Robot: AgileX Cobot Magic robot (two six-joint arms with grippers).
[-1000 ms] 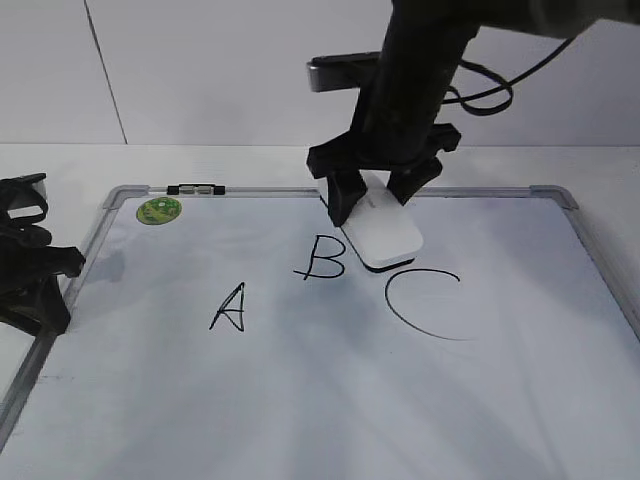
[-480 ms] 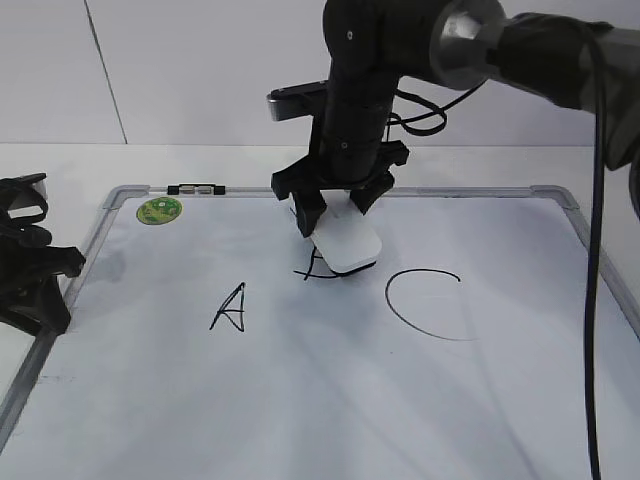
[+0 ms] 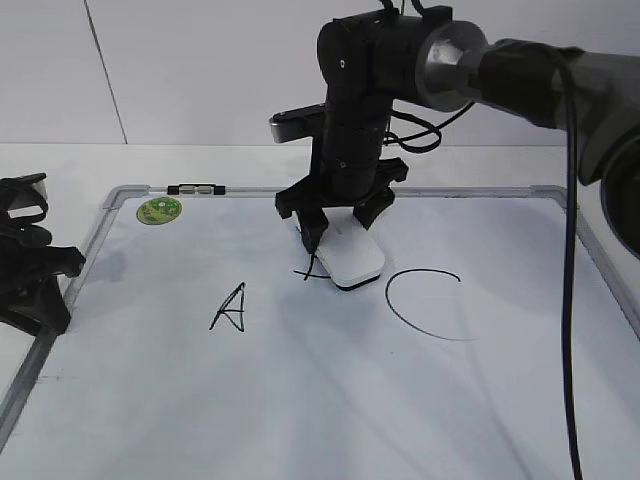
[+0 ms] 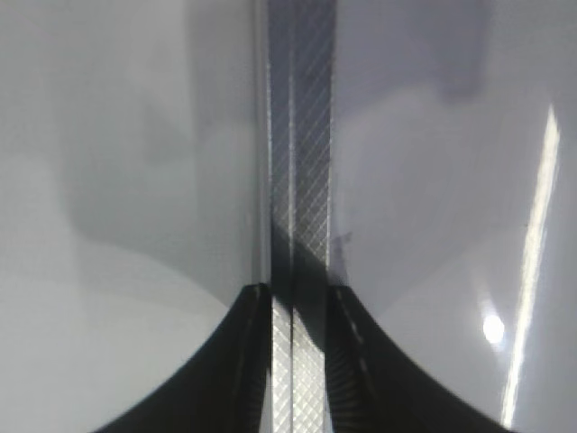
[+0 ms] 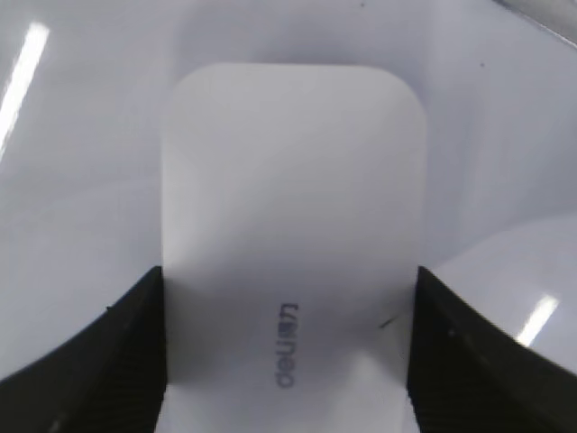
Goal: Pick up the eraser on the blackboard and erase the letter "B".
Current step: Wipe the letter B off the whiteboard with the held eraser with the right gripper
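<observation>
letter "B" (image 3: 309, 270) mostly hidden under eraser (image 3: 348, 255), left pincer (image 3: 25, 265) cut by frame edge

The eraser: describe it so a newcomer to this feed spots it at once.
Start at the blackboard, a white board in a silver frame. Near its middle, the right gripper clamps the eraser, pressed on the board between the "A" and the "C". It is a white rounded block with a black underside, unlike the flat green sticker.
</observation>
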